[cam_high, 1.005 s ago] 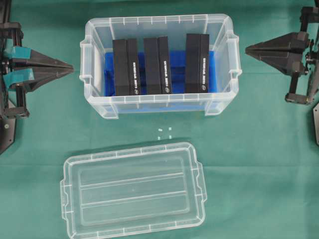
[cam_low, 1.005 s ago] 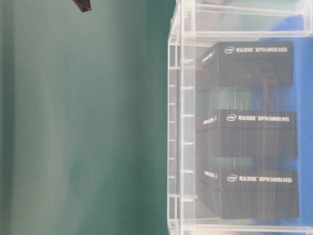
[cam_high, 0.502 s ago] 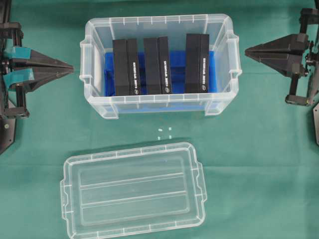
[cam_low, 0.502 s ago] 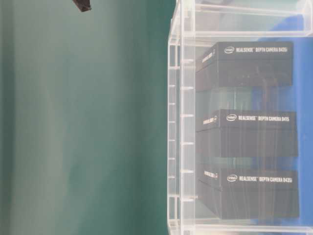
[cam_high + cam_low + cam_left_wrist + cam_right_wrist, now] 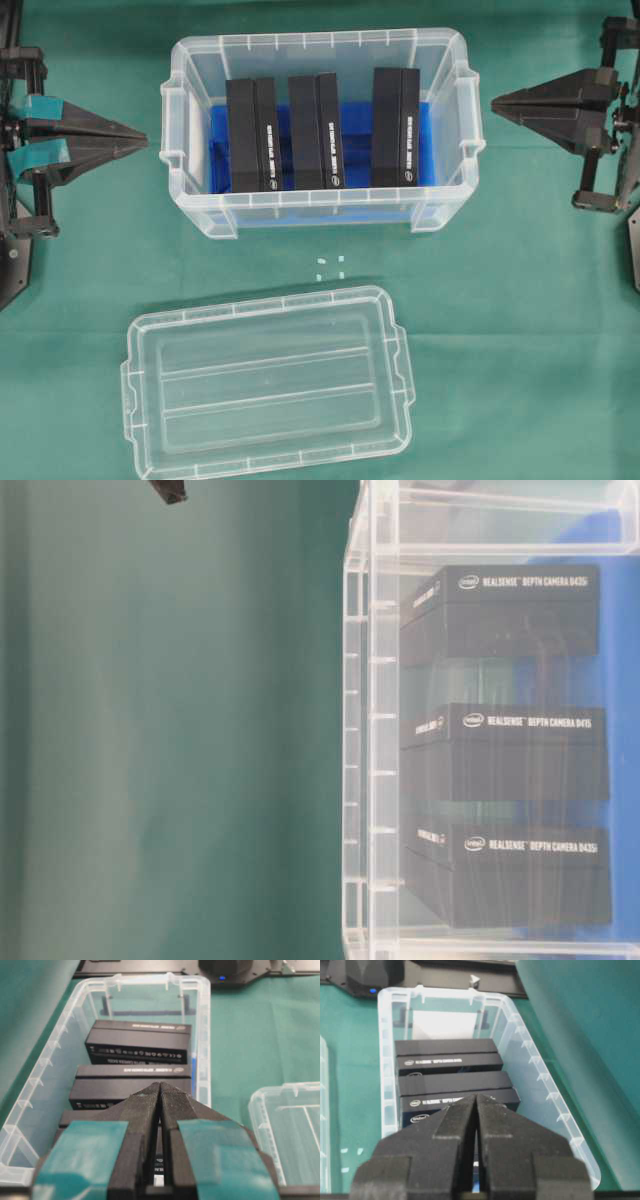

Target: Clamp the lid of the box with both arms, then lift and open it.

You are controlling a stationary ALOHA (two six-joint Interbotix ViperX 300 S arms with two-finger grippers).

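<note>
Two closed grippers flank an open box

You have the flat clear plastic lid [image 5: 268,382] lying on the green cloth [image 5: 520,330], apart from the deep clear plastic box [image 5: 318,130]. Three upright black blocks [image 5: 321,129] stand inside on a blue insert [image 5: 222,140]. Your left gripper [image 5: 140,133] and right gripper [image 5: 497,99] sit pinched together, holding nothing, beside the box ends.

Cut off and unreadable parts

Box [image 5: 480,720] cropped at right in table-level view; lid [image 5: 287,1135] cropped at right in left wrist view; nearest block [image 5: 427,1115] half hidden behind right gripper [image 5: 476,1097]; block print too small overhead.
</note>
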